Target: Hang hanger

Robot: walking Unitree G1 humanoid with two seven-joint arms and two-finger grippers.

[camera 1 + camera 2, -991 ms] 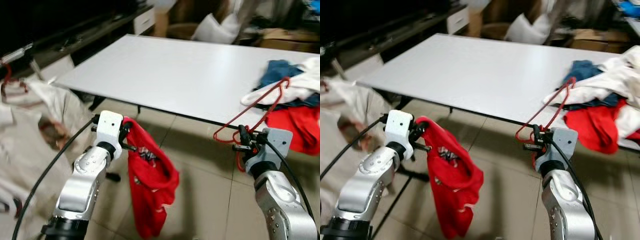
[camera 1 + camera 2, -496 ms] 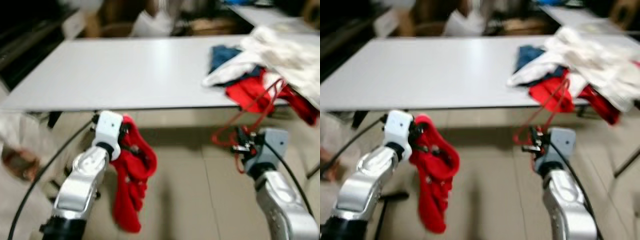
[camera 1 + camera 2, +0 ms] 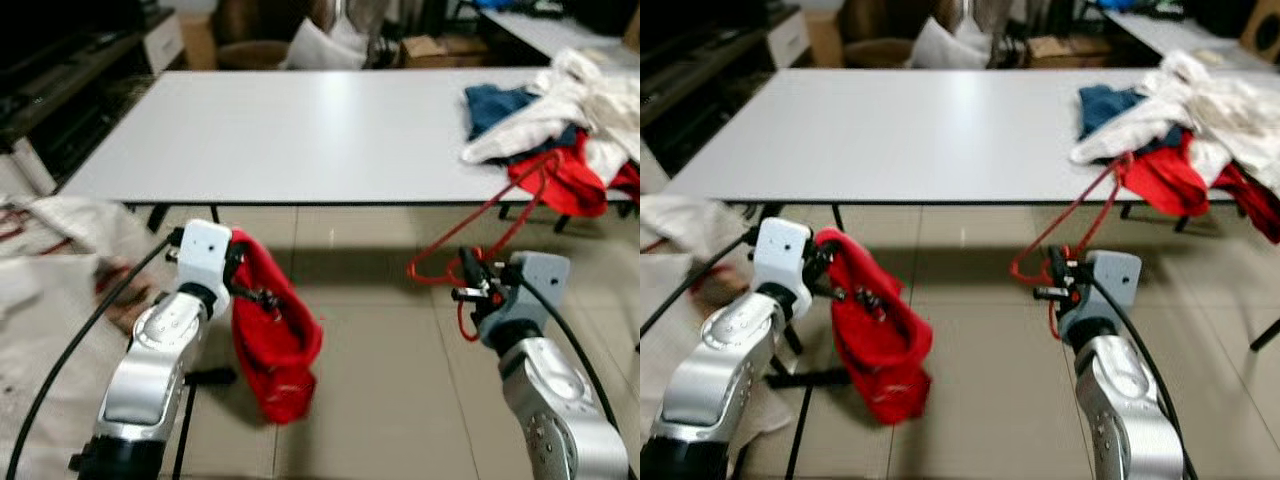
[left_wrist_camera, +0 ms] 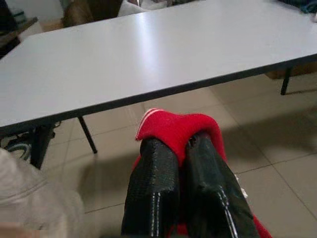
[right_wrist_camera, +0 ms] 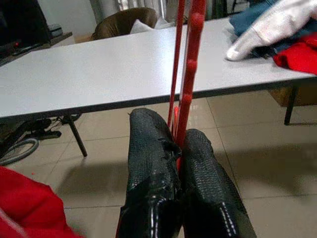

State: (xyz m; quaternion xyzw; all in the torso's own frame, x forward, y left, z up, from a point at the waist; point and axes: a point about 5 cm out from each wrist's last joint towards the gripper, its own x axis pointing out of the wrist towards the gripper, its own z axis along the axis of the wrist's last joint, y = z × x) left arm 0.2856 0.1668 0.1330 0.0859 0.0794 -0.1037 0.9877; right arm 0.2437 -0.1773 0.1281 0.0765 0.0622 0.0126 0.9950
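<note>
Right gripper (image 3: 470, 290): clenched on the hanger (image 3: 500, 215), which slanted up and away.
Left gripper (image 3: 243, 283): clamped red cloth (image 3: 275, 340) hanging below.

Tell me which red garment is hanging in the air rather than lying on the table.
The red garment pinched in the left gripper, dangling above the floor tiles. The other red cloth lies in the table's pile.

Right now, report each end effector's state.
Left end effector: closed on the red cloth.
Right end effector: closed on the red hanger.
</note>
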